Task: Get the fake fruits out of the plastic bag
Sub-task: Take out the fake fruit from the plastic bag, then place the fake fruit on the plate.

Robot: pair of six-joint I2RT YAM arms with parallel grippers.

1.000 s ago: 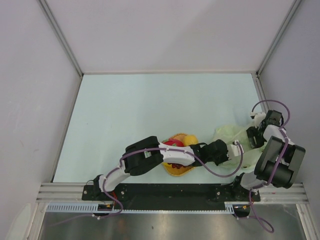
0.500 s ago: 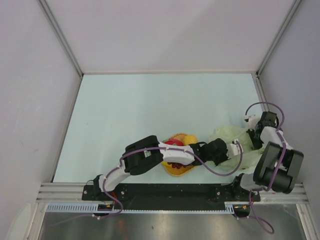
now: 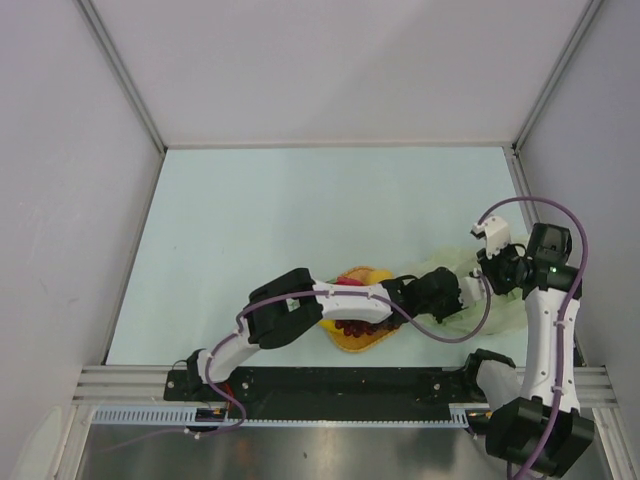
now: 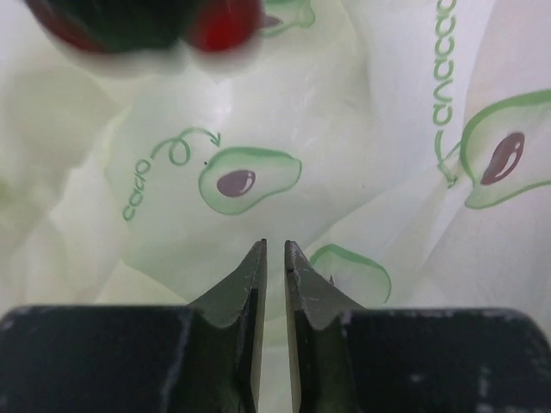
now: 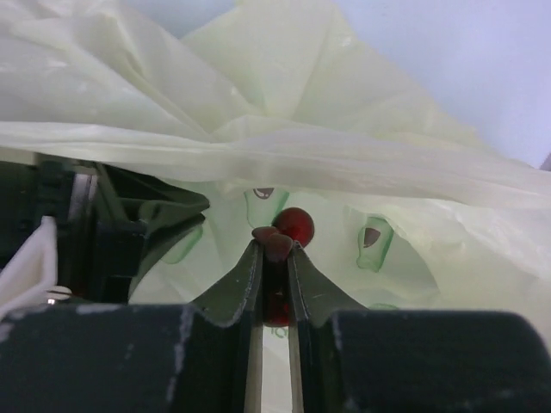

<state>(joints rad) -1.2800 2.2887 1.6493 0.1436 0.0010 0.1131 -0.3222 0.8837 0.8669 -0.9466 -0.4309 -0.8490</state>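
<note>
The plastic bag (image 3: 447, 268) lies crumpled at the right, pale cream with green avocado prints (image 4: 250, 179). My left gripper (image 3: 466, 292) reaches into it from the left, its jaws (image 4: 275, 245) nearly together on a fold of the film. My right gripper (image 5: 275, 245) is inside the bag's mouth (image 5: 301, 95), shut on the brown stem of a red grape bunch (image 5: 294, 224). In the top view the right gripper (image 3: 487, 272) sits just right of the left one. A red fruit (image 3: 346, 282) and a yellow fruit (image 3: 373, 274) lie on the mat, partly hidden by the left arm.
A round orange woven mat (image 3: 350, 343) lies under the left forearm with dark red fruit (image 3: 350, 327) on it. Grey walls close in the table on the left, back and right (image 3: 530, 170). The right arm's cable (image 3: 520, 205) loops above the bag.
My right gripper has gone from open to shut on the grape stem. The right arm rose and swung left over the bag. The left gripper stayed on the bag, shifting slightly up.
</note>
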